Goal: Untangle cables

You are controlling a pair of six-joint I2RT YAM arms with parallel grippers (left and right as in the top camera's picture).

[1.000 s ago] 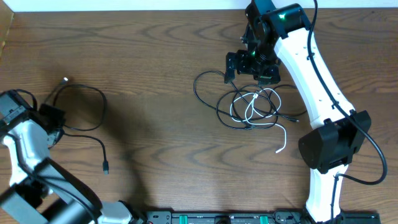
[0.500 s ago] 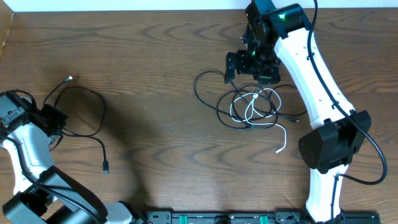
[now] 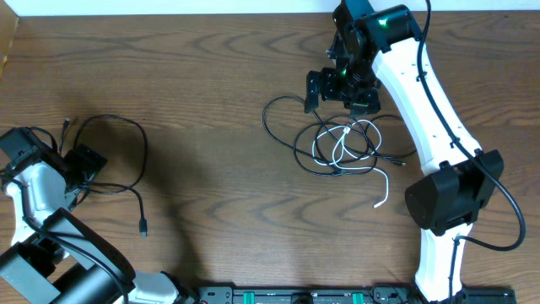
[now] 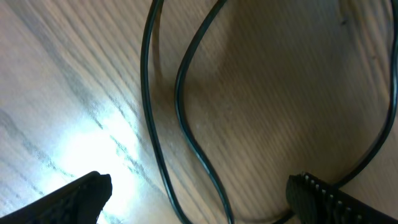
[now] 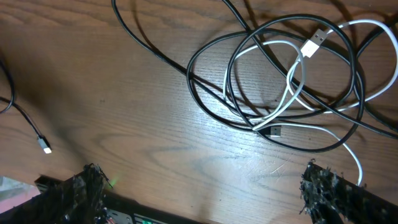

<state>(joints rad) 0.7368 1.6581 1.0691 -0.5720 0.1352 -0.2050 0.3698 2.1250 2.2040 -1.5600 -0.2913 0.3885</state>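
A separated black cable (image 3: 135, 152) lies in a loose loop at the far left, one plug (image 3: 144, 228) toward the front. My left gripper (image 3: 83, 165) sits over it, open; in the left wrist view two strands of the black cable (image 4: 186, 118) run between its fingers (image 4: 74, 199) untouched. A tangle of black cable (image 3: 308, 152) and white cable (image 3: 342, 143) lies right of centre. My right gripper (image 3: 340, 95) hovers open just behind it. The right wrist view shows the tangle (image 5: 292, 81) beyond my right gripper (image 5: 208, 193), nothing between the jaws.
The white cable's free end (image 3: 380, 198) trails toward the front right, just in front of the tangle. A white USB plug (image 5: 317, 40) and a black plug (image 5: 273, 130) lie inside the tangle. A rail (image 3: 295, 295) runs along the front edge.
The left arm has turned and shifted over the left cable. That cable's rear plug has slid left and toward the front. The right arm and the tangle have stayed still.
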